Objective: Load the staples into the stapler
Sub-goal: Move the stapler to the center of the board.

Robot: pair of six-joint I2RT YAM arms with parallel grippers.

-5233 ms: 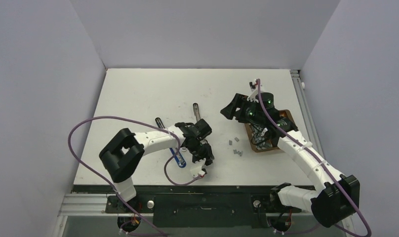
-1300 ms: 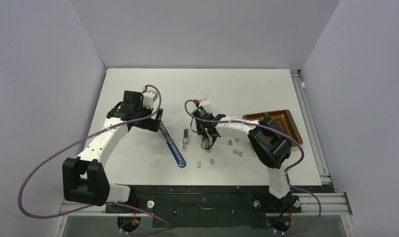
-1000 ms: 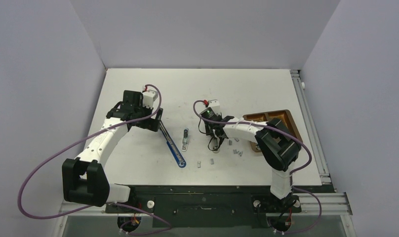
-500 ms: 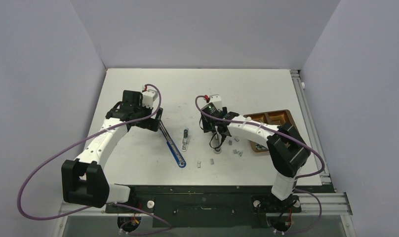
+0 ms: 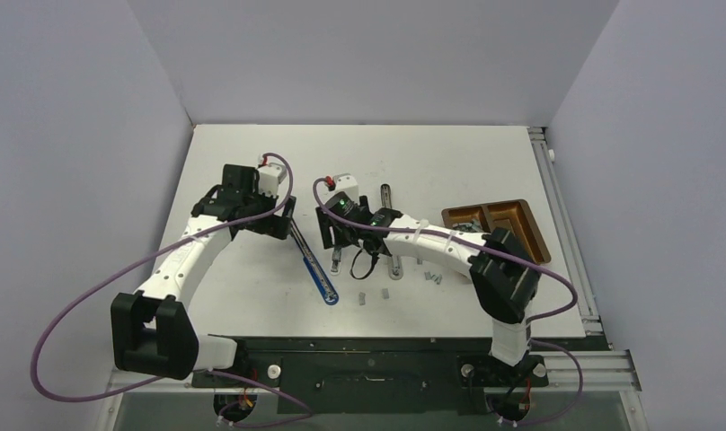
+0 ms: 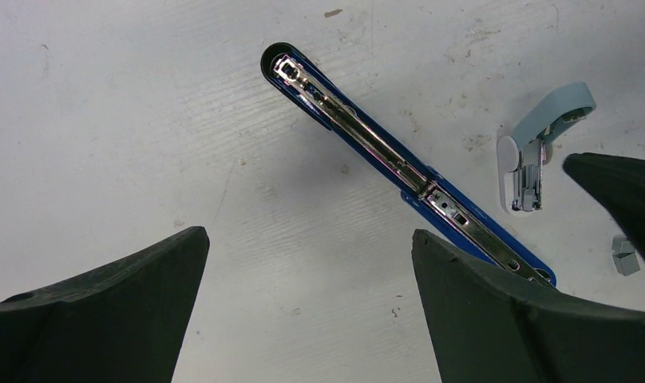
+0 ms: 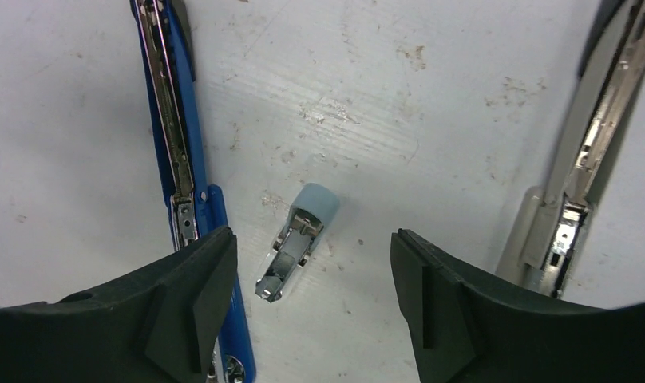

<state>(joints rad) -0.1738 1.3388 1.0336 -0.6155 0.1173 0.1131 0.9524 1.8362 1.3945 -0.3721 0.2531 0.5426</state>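
The blue stapler (image 5: 313, 267) lies opened flat on the table, its metal channel facing up (image 6: 383, 152) (image 7: 169, 120). Several small grey staples (image 5: 385, 292) lie scattered near the table's front; one shows at the edge of the left wrist view (image 6: 623, 259). My left gripper (image 5: 283, 220) (image 6: 307, 235) hovers open at the stapler's far end, with only bare table between its fingers. My right gripper (image 5: 340, 241) (image 7: 311, 239) hangs open just right of the stapler, straddling a small pale blue and metal piece (image 7: 298, 239) (image 5: 337, 259) (image 6: 535, 152) without touching it.
A second, grey stapler (image 5: 390, 229) (image 7: 587, 152) lies opened out to the right of my right gripper. A brown tray (image 5: 519, 224) sits at the table's right side. More staples (image 5: 429, 276) lie between the tray and the grey stapler.
My right gripper has swung left from the scattered staples to over the pale blue piece, and its jaws have widened. The grey stapler now shows. The left arm has risen and moved left, and its gripper has opened.
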